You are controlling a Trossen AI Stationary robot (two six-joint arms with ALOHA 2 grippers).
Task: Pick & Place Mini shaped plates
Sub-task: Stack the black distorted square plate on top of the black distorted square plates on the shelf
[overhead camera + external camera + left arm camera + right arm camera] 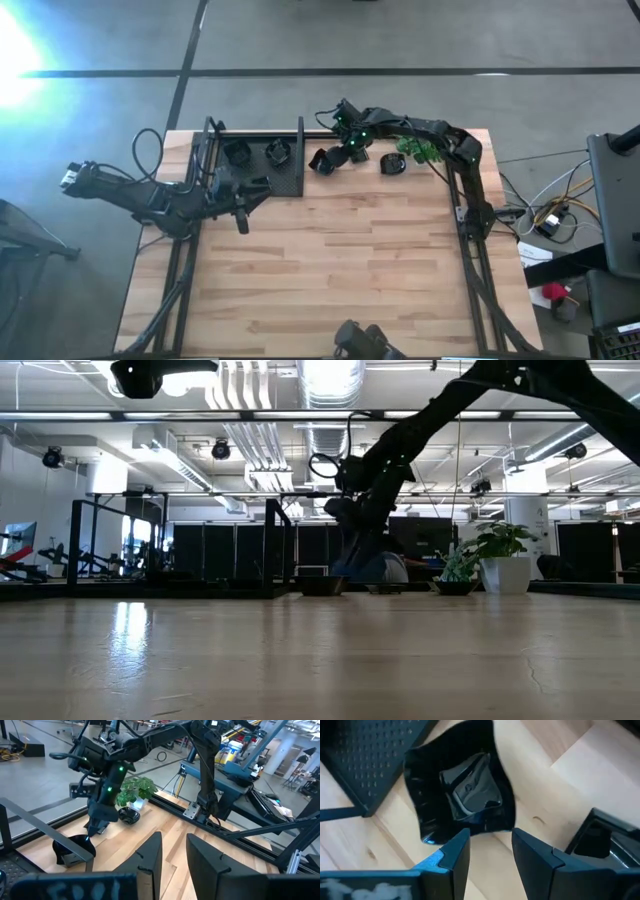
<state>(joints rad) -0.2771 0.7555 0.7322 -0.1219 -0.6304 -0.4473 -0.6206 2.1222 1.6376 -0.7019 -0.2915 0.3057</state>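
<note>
while your right gripper (487,851) hangs just above the wooden table (330,270), its dark fingers stand parted and hold nothing. the glossy black square mini plate (460,790) lies flat directly ahead of the fingertips, untouched, beside the corner of the perforated black rectangular tray (285,178). two more small black dishes (257,153) sit in that tray. your left gripper (243,212) waits at the tray's near edge, fingers apart, empty. a small green leafy plant (418,150) stands by the right arm.
</note>
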